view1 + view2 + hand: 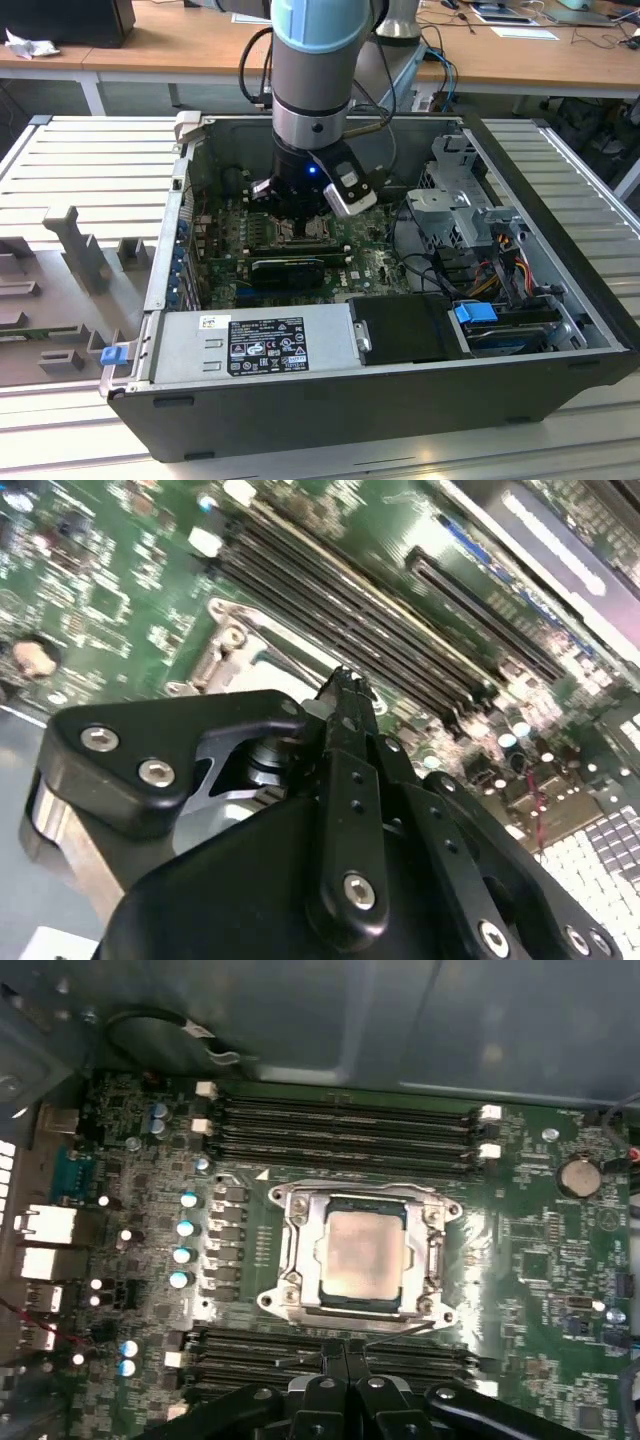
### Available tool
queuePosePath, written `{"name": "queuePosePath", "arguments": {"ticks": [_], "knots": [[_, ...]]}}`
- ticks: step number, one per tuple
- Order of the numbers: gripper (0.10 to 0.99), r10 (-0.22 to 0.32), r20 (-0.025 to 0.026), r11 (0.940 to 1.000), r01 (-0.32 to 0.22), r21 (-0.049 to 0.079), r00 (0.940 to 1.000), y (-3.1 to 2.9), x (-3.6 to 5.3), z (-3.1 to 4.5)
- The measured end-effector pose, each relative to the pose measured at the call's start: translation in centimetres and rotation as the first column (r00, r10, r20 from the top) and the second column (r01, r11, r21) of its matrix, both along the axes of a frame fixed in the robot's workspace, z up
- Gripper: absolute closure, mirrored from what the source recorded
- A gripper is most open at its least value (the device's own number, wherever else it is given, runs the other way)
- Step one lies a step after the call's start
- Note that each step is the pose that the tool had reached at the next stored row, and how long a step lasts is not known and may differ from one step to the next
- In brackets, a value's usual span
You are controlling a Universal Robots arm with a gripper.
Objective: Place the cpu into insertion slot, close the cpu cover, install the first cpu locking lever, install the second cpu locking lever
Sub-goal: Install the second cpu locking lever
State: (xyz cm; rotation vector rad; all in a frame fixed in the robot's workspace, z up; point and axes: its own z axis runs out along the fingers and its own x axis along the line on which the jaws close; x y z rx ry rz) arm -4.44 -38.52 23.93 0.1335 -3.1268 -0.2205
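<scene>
A pale silvery-grey square cpu (364, 1254) sat in the black-framed square insertion slot (311, 1276) on a green motherboard (520, 1260), with the thin silvery metal cpu cover (292, 1242) framing it, seemingly lowered around the chip. The black gripper (346, 1352) hovered just beside the socket's edge, its jaws together and holding nothing. Long black memory slots (345, 1125) flanked the socket on two sides. In the exterior view the grey-and-blue robot arm (315, 80) reached down into an open dark computer case (330, 400); the white label (268, 346) on its power supply was unreadable
</scene>
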Motion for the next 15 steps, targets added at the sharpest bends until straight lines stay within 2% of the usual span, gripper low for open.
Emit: {"name": "queuePosePath", "arguments": {"ticks": [3,12,13,14,15], "knots": [[0.98,0.004,0.0,1.0,-0.004,0.005,1.0,0.0,-0.75,-0.51],[0.98,0.026,0.0,0.9996,-0.026,0.008,0.9997,0.0,-1.21,-2.42],[0.98,0.032,0.0001,0.9994,-0.032,0.012,0.9995,-0.02,-1.49,-2.69],[0.98,0.032,0.0008,0.999,-0.032,0.033,0.9995,-0.13,-1.83,-2.74],[0.98,0.032,0.0012,0.9983,-0.032,0.048,0.9995,-0.27,-2.04,-2.78]]}}
